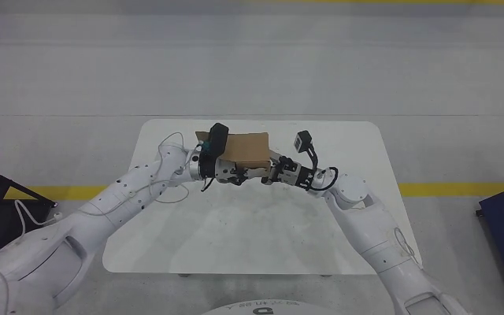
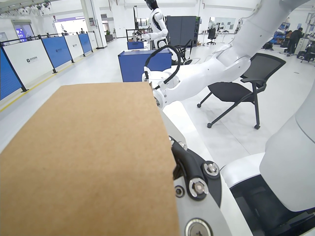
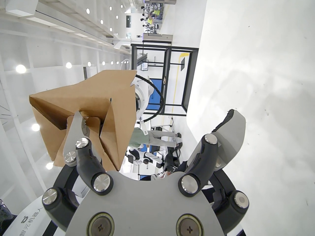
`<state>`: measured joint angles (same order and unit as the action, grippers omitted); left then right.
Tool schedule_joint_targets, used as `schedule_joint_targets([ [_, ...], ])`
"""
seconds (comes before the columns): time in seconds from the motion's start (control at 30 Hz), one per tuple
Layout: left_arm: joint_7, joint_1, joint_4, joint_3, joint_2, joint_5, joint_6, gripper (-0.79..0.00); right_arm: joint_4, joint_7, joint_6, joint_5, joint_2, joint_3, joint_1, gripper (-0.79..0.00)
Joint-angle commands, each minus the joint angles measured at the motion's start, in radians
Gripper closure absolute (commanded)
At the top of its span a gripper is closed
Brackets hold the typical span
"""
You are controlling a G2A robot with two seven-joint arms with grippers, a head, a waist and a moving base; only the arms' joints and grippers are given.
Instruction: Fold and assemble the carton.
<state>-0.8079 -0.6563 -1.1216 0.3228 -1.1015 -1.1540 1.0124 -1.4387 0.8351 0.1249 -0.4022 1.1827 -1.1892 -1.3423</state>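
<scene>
Left arm [image 1: 134, 189], right arm [image 1: 368, 211] bent inward, converging; left claw [image 1: 234, 172] clamped, right claw [image 3: 155, 116] spread wide.

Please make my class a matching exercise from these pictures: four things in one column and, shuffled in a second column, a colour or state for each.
Things
1. carton
2. right tool
3. table
4. chair

Descriptions
A. white, with rounded corners
B. black, standing on the floor
C. brown cardboard
D. open wide

Pairs: 1-C, 2-D, 3-A, 4-B
</scene>
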Motion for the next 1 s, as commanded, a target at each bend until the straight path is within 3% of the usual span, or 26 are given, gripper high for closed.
schedule_joint_targets([
  [0.0,0.000,0.006,-0.002,-0.012,0.002,0.002,0.000,0.000,-0.001,-0.003,0.000,0.007,0.000,0.004,0.001,-0.785],
  [0.6,0.000,0.050,0.006,-0.096,0.001,0.032,0.000,0.000,0.009,0.041,0.013,-0.013,-0.005,0.001,0.007,-0.785],
  [0.97,0.000,0.018,0.007,-0.044,0.030,0.037,0.000,0.000,0.014,0.178,0.030,-0.095,-0.037,-0.132,-0.046,-0.785],
])
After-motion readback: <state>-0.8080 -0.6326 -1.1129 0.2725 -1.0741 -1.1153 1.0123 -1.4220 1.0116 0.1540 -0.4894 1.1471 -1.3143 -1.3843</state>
